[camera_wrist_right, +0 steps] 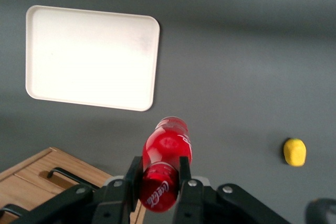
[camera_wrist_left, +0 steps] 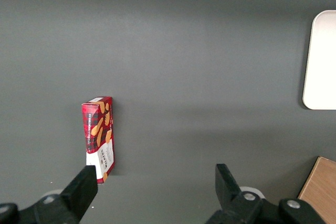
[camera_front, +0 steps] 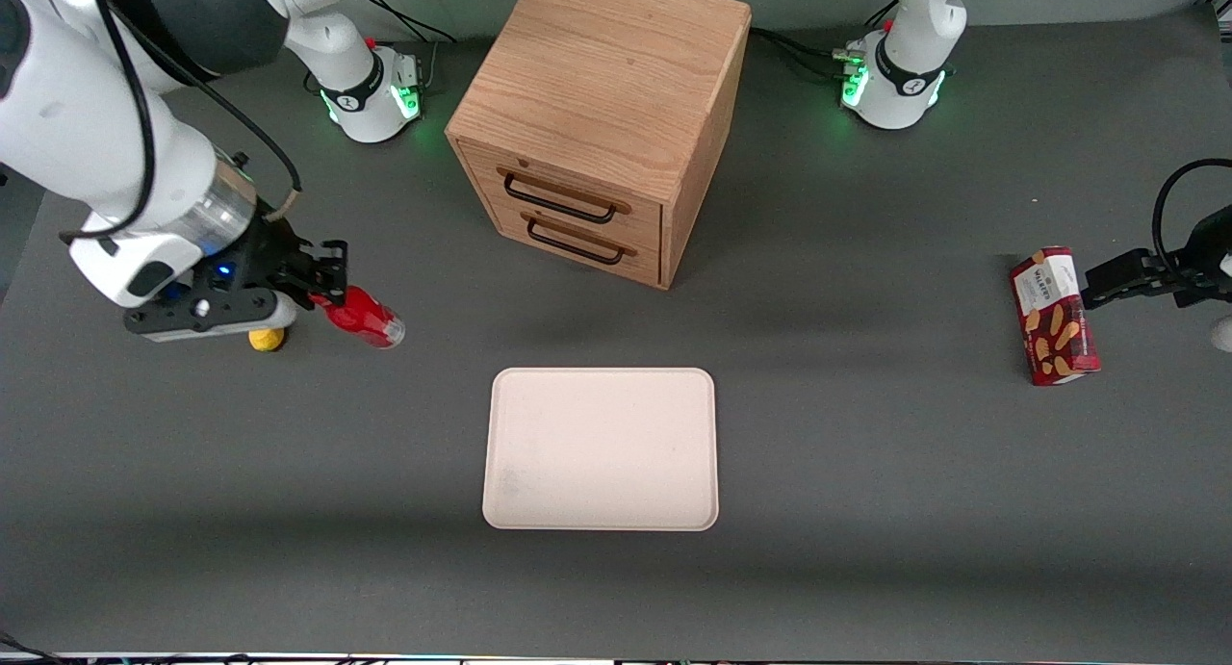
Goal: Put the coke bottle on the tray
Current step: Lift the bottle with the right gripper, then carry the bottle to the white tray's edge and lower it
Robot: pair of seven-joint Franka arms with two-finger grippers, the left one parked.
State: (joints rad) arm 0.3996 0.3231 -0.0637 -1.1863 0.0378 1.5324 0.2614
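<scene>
- Toward the working arm's end of the table (camera_front: 866,569): gripper (camera_front: 322,285) raised above the dark surface, fingers (camera_wrist_right: 185,174) clenched on the coke bottle (camera_front: 364,319).
- Coke bottle (camera_wrist_right: 164,163): gripped near the capped end, lying tilted in the grasp, clear base pointing toward the middle of the table; off the surface, its shadow on the table below.
- Tray (camera_front: 602,448): flat on the table near the middle, nearer to the front camera than the wooden cabinet (camera_front: 602,116); well apart from the bottle; pale cream-pink, low rim, rounded corners, nothing on it.
- Tray (camera_wrist_right: 92,56) in the right wrist view: whole outline visible, with the bottle seen end-on in front of the wrist camera.
- Wooden cabinet: two drawers with dark handles (camera_front: 560,198), fronts turned roughly toward the front camera, both closed.
- Yellow lump (camera_front: 267,339): on the table just beside the gripper body, partly hidden by it in the front view; fully visible as a small yellow lump (camera_wrist_right: 294,152) in the right wrist view.
- Red biscuit box (camera_front: 1055,316): toward the parked arm's end of the table, well apart from the tray.
</scene>
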